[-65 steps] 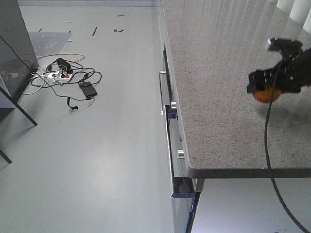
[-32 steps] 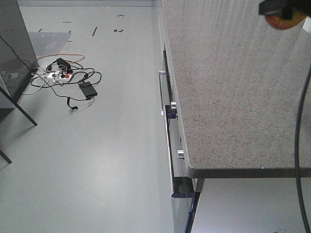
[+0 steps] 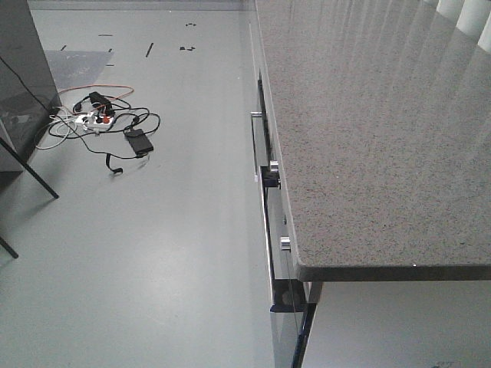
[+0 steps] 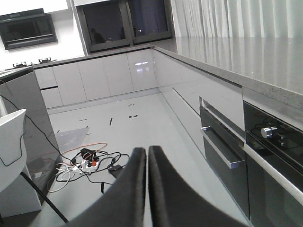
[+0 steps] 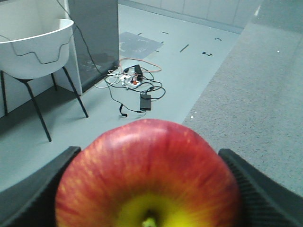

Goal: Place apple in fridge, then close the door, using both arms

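Observation:
The red apple [image 5: 147, 175], shiny with a yellow patch round its stem, fills the bottom of the right wrist view. My right gripper [image 5: 149, 153] is shut on it, with a black finger [image 5: 49, 187] pressed to each side. It hangs above the speckled countertop [image 5: 255, 94]. My left gripper [image 4: 146, 151] is shut with nothing between its black fingers and points over the floor. Neither gripper shows in the front view. A tall dark grey side [image 5: 94, 38] stands at the left; I cannot tell if it is the fridge. The door is out of view.
A grey speckled countertop [image 3: 368, 130] runs along the right above drawers with chrome handles [image 3: 257, 146]. A tangle of cables and a power strip [image 3: 103, 123] lies on the floor. A white tub chair [image 5: 33, 47] on thin black legs stands by the dark grey side.
In the front view my right gripper rose with the apple from above the countertop to the top right corner, then left the frame. Nothing else moved.

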Tool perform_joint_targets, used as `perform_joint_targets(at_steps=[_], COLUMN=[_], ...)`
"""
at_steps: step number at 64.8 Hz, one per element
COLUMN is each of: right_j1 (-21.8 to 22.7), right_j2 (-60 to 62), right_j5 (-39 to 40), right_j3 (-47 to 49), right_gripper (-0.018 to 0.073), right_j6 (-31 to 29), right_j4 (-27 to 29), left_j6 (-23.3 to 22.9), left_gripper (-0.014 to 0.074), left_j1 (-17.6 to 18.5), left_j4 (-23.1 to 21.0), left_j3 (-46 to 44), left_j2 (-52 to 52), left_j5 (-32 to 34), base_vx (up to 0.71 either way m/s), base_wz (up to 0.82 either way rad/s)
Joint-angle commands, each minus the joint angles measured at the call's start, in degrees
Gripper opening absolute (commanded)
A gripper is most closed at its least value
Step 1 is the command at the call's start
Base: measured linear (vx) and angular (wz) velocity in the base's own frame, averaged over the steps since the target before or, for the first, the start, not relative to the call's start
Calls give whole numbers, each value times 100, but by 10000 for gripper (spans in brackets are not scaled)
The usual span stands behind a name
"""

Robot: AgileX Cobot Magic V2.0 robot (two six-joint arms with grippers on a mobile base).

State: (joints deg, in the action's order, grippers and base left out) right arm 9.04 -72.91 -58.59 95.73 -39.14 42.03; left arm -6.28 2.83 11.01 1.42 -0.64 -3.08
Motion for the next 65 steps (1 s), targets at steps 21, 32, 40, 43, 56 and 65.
perform_joint_targets(at_steps=[21, 32, 40, 43, 56, 65], right_j1=[18, 25, 25, 25, 25, 25], right_j2=[1688, 2123, 2254, 2272, 2274, 2274], right_j5=[737, 1265, 1394, 1397, 1385, 1379], right_j3=[-2264, -2966, -3087, -3087, -3087, -3087], right_gripper=[60, 60, 60, 60, 60, 60], right_j6=[-271, -276, -276, -276, -276, -276], right_j4=[308, 302, 277, 277, 282, 282], left_j6=[-24, -24, -24, -24, -24, -24], left_gripper=[-6, -6, -6, -6, -6, -6], left_j1=[32, 32, 32, 32, 32, 32], left_j4=[-52, -52, -52, -52, -52, -52], left_j3=[-107, -107, -107, -107, -107, -107], left_j2=[-79, -79, -79, -79, -79, -79], left_j5=[417, 417, 417, 417, 417, 417], base_vx=[0, 0, 0, 0, 0, 0], base_wz=[0, 0, 0, 0, 0, 0])
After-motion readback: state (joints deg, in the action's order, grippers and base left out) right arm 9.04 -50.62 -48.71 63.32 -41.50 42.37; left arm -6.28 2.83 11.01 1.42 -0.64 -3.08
